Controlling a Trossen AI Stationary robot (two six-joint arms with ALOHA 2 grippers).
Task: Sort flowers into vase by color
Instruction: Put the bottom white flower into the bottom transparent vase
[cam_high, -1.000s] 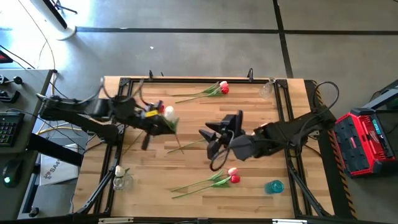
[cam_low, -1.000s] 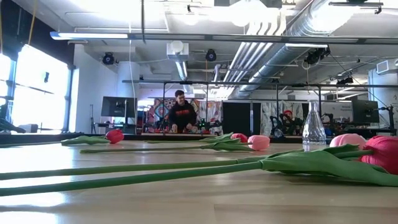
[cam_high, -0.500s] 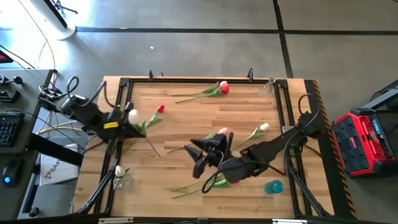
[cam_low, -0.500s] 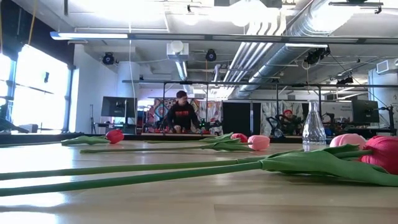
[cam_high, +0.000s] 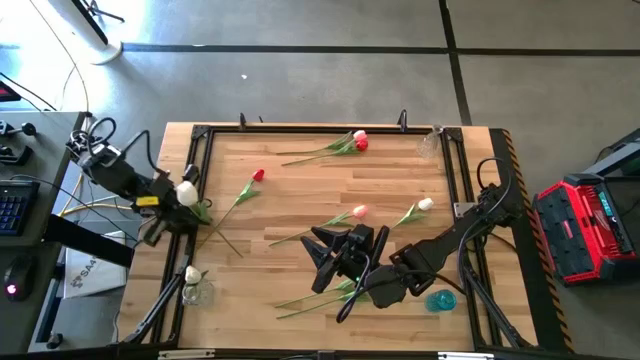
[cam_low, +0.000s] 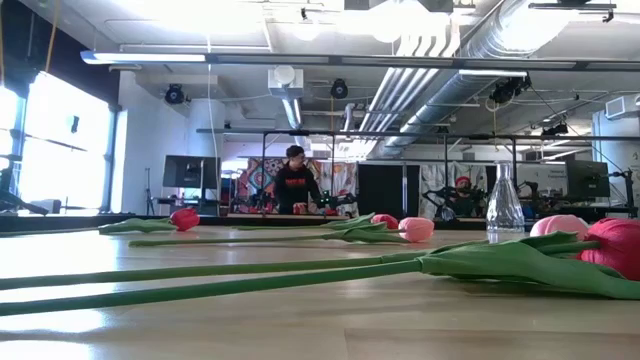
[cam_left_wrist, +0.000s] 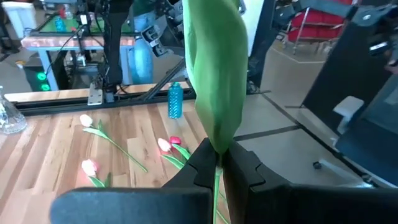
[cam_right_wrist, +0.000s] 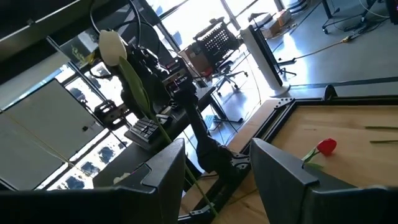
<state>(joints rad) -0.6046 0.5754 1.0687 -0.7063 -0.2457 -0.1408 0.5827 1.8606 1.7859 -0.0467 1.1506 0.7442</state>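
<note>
Cream-white tulip (cam_high: 186, 192) gripped at the stem in the closed left tool (cam_high: 170, 203), over the bench's left edge. Red, pink and cream tulips (cam_high: 358, 141) scattered flat across the bench (cam_high: 300, 190).

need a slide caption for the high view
Left gripper lifts a white tulip at the table's left edge; right gripper hangs open over flowers near the front.

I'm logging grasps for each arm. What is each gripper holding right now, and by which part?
The left gripper is shut on the white tulip, gripping its green stem just below the leaf. The right gripper is open above the table, holding nothing.
</note>
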